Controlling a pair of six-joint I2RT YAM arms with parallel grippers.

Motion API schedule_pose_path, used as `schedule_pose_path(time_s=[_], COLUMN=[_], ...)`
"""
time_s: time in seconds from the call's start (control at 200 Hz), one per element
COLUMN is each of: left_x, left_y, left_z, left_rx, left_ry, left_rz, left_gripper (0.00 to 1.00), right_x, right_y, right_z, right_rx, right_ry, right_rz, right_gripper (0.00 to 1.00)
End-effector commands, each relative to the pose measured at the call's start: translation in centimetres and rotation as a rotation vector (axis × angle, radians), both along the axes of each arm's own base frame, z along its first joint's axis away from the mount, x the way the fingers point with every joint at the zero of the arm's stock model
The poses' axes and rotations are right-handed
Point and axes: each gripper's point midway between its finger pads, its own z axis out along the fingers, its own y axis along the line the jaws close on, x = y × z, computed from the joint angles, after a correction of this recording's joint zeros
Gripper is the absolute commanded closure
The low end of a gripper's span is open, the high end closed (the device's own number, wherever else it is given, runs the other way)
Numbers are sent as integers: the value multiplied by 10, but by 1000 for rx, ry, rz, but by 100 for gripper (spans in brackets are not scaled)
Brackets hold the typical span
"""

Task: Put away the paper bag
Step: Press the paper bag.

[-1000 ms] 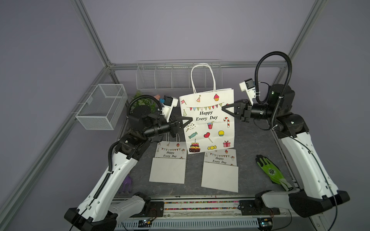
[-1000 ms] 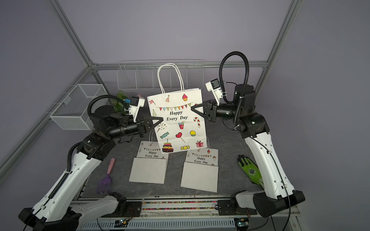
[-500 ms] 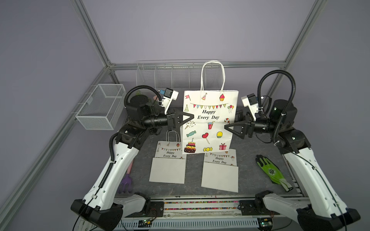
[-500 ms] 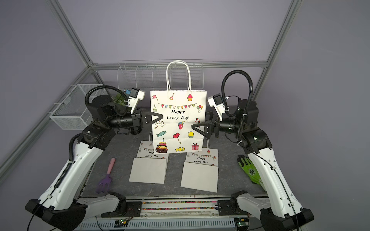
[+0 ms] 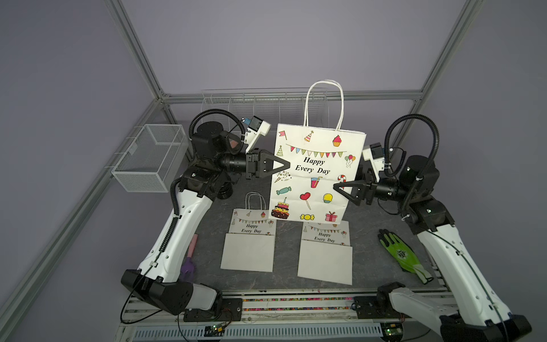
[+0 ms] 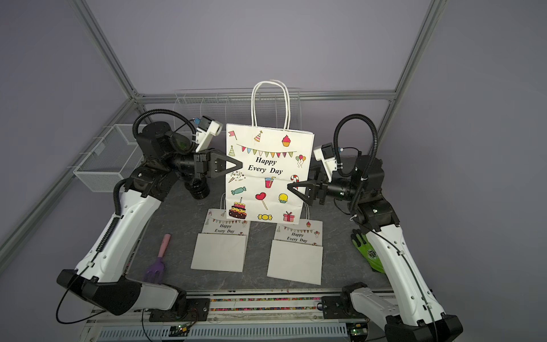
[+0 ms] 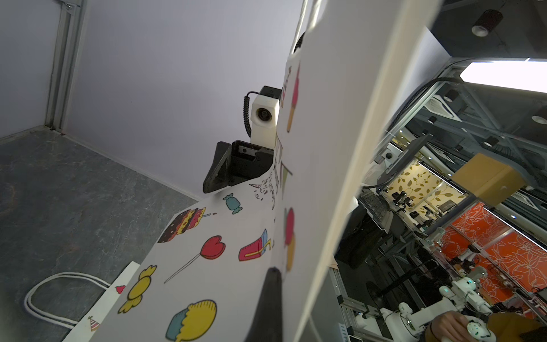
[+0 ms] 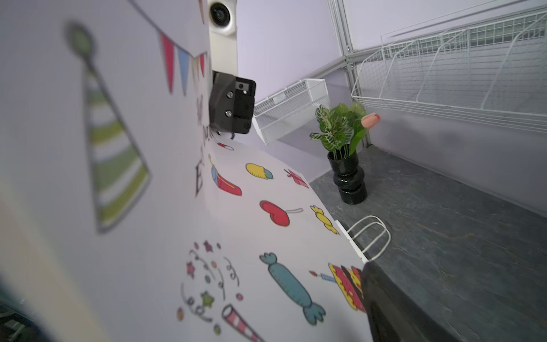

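1. Since a second ago the paper bag [image 5: 318,180] has swung from a tilt to upright and shifted toward the right arm. The right gripper [image 5: 340,186] has left the bag's upper right edge and dropped lower along that side.
2. In both top views the paper bag is held upright well above the table, its white rope handles up. Its printed front faces the camera and reads "Happy Every Day" under a row of coloured pennants. Around the words are a cake, a lollipop, sweets, a cupcake, a party hat and a gift box.
3. The left gripper [image 5: 284,166] is clamped on the bag's left edge, about halfway up.
4. The right gripper's jaws are spread wide on either side of the bag's right edge, one finger in front and one behind, not pinching it.
5. The bag's bottom does not touch the table [image 5: 370,237].
6. Two folded bags [image 5: 248,248] lie flat just in front, each showing the same "Happy Every Day" print.
7. A green glove [image 5: 401,254] lies near the right arm, and a purple rake [image 6: 157,263] with a pink handle lies by the left arm.
8. A wire basket [image 5: 148,160] hangs on the left frame and a wire rack [image 5: 260,103] runs along the back.
9. The right wrist view shows a black vase [image 8: 349,180] of leaves with a pink bud.
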Motion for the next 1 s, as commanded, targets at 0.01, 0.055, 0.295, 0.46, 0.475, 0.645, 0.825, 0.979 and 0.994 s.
schedule_pose_path(time_s=[0.01, 0.055, 0.295, 0.46, 0.475, 0.645, 0.825, 0.979, 0.994], left_x=[-7, -6, 17, 29, 29, 32, 33, 35, 35], left_y=[2, 3, 1, 0, 0, 0, 0, 1, 1], left_z=[10, 11, 15, 16, 16, 10, 5, 0, 0], left_rx=[-10, -10, -5, -3, -3, 3, 7, 10, 10], left_ry=[-12, -15, 11, 24, 26, 44, 54, 58, 57], left_rz=[-66, -72, -54, -37, -37, -27, -16, -4, -2], left_gripper=[100, 100, 100, 100, 100, 100, 100, 100, 100], right_x=[-17, -21, -49, -52, -51, -41, -31, -31, -31], right_y=[1, 3, 9, 13, 13, 19, 30, 34, 34], right_z=[35, 38, 37, 23, 21, 15, 6, 2, 1], right_rx=[113, 122, 93, 47, 45, 33, 4, -12, -14], right_ry=[-55, -44, -56, -22, -17, 19, 75, 95, 97], right_rz=[85, 106, 168, 170, 169, 141, 130, 129, 129], right_gripper=[11, 11, 10, 1, 0, 15, 25, 46, 48])
